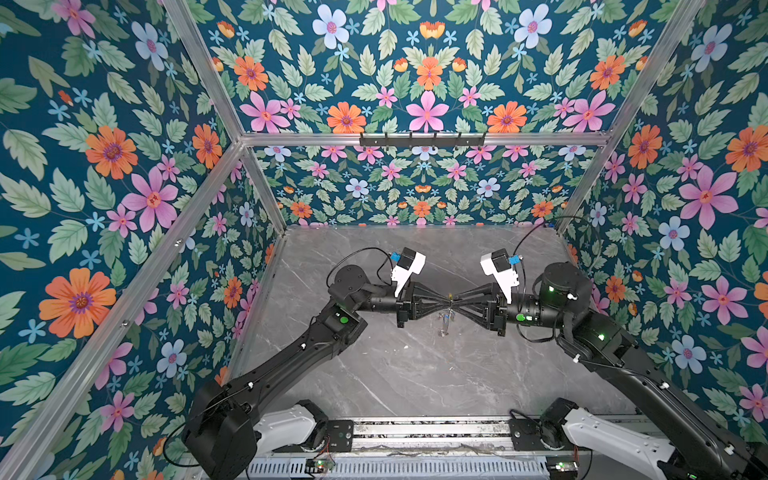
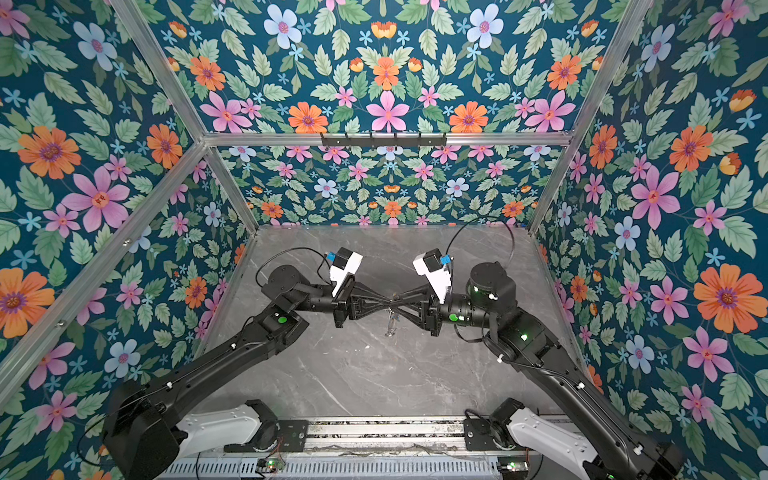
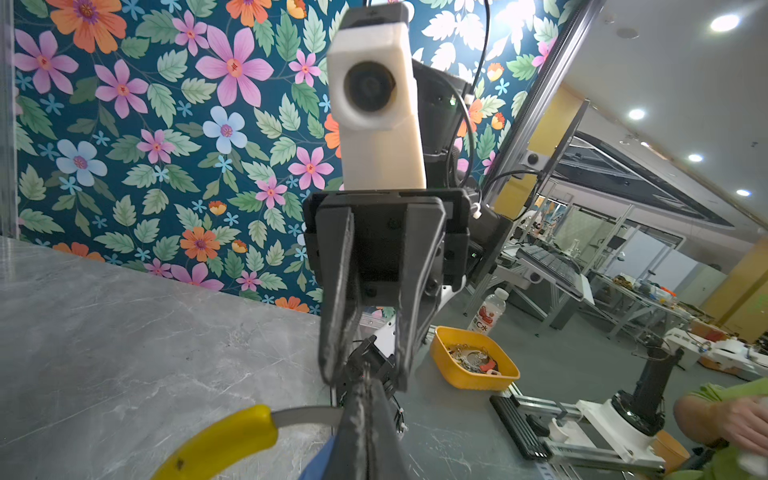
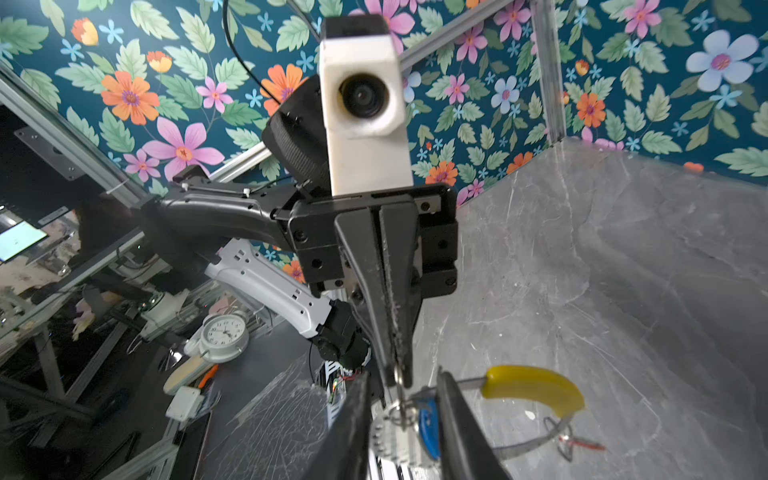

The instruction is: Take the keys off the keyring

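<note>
left gripper (image 4: 397,374): clamped shut on keyring (image 4: 536,388), held aloft | right gripper (image 3: 368,376): jaws part-open, facing keyring, gripping nothing I can see | blue key (image 4: 428,428): hangs below keyring between right jaws, long axis downward, right arm nearer

The walls (image 1: 424,83) carry a floral print: pink, orange and pale blue flowers with green leaves on dark teal. The table (image 1: 415,374) is grey marble with white veins. The arms (image 1: 291,361) are black, with some white shells. The keyring (image 4: 534,388) is grey with one yellow stretch. A silver key (image 4: 390,440) has a blue tag (image 4: 428,428). A bowl (image 3: 469,380) is orange-yellow.
</note>
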Action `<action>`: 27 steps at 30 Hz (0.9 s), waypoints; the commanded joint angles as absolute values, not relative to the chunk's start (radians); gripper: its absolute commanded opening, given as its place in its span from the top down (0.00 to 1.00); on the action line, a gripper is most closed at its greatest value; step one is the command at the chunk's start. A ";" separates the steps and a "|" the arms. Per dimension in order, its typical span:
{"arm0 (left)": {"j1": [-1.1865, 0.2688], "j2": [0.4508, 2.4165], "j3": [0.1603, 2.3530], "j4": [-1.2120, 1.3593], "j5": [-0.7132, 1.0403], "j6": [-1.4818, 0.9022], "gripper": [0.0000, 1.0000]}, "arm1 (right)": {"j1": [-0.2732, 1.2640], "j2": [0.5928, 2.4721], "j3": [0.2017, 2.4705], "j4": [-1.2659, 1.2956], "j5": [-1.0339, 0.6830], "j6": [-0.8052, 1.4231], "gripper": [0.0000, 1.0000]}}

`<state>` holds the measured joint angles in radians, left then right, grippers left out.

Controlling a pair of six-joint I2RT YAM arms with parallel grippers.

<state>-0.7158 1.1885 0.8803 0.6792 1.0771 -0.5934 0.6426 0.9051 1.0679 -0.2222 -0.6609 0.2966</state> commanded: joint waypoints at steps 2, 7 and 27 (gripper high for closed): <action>-0.738 1.156 0.847 0.809 0.927 -0.505 1.00 | 0.643 0.846 0.986 0.081 -0.545 0.400 0.58; -0.771 1.129 0.786 0.952 0.806 -0.470 1.00 | 0.641 0.857 0.955 0.204 -0.548 0.457 0.53; -0.773 1.136 0.704 1.291 0.767 -0.578 1.00 | 0.641 0.925 0.970 0.330 -0.738 0.468 0.48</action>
<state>-0.7731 1.1343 0.7010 1.2167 0.7620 -0.5552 0.6411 0.9051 0.9520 0.2890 -0.6399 0.4808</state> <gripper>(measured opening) 0.050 0.519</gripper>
